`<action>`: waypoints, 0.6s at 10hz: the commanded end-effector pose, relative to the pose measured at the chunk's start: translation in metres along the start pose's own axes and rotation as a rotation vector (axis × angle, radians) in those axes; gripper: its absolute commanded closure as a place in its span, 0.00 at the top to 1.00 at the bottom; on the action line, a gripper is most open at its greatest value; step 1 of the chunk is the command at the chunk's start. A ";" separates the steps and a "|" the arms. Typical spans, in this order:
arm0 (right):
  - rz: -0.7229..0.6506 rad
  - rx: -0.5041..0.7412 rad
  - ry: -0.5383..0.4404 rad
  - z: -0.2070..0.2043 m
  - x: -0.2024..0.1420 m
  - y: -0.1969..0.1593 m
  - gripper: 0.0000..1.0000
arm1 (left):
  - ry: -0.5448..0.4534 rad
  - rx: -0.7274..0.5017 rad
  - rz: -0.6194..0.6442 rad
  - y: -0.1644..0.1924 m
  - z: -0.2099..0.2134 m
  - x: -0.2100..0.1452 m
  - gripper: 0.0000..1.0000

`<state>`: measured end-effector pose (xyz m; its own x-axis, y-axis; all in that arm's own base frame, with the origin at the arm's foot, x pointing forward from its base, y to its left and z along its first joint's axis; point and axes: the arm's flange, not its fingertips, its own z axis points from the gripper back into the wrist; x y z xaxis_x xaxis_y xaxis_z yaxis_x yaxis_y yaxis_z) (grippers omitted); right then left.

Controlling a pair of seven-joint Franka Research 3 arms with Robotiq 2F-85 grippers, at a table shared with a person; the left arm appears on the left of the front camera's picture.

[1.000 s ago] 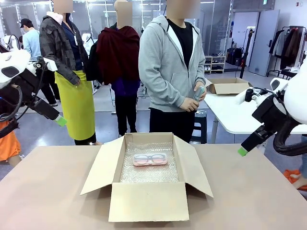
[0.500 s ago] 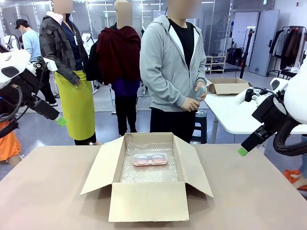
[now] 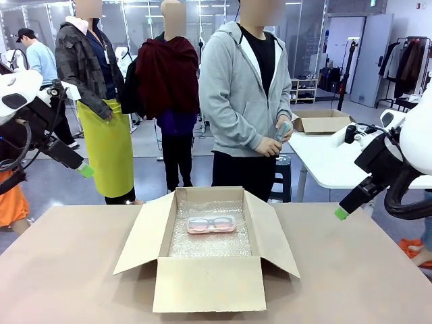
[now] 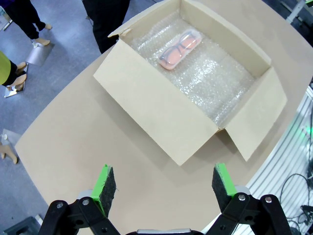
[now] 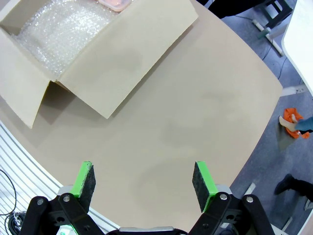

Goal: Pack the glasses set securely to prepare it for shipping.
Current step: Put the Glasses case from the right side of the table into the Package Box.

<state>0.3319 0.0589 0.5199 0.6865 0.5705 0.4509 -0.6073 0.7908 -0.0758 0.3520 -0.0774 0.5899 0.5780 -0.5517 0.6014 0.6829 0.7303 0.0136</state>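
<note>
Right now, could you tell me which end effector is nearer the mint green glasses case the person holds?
Right. The right end effector hangs below and right of the mint green glasses case; the left end effector hangs far to its left.

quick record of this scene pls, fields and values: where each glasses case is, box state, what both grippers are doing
pink case: flat on bubble wrap inside the cardboard box
mint case: in the person's hands, beyond the table
box flaps: all open
left gripper: jaws open, empty, raised to the box's left
right gripper: jaws open, empty, raised to the box's right
</note>
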 end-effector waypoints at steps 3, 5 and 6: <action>-0.001 -0.003 0.003 -0.001 0.001 0.001 1.00 | -0.008 -0.005 -0.008 0.001 0.003 0.001 1.00; -0.001 -0.003 0.003 -0.001 0.001 0.001 1.00 | -0.008 -0.005 -0.008 0.001 0.003 0.001 1.00; -0.001 -0.003 0.003 -0.001 0.001 0.001 1.00 | -0.008 -0.005 -0.008 0.001 0.003 0.001 1.00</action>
<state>0.3319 0.0589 0.5199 0.6865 0.5705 0.4509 -0.6073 0.7908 -0.0758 0.3520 -0.0774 0.5899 0.5780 -0.5517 0.6014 0.6829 0.7303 0.0136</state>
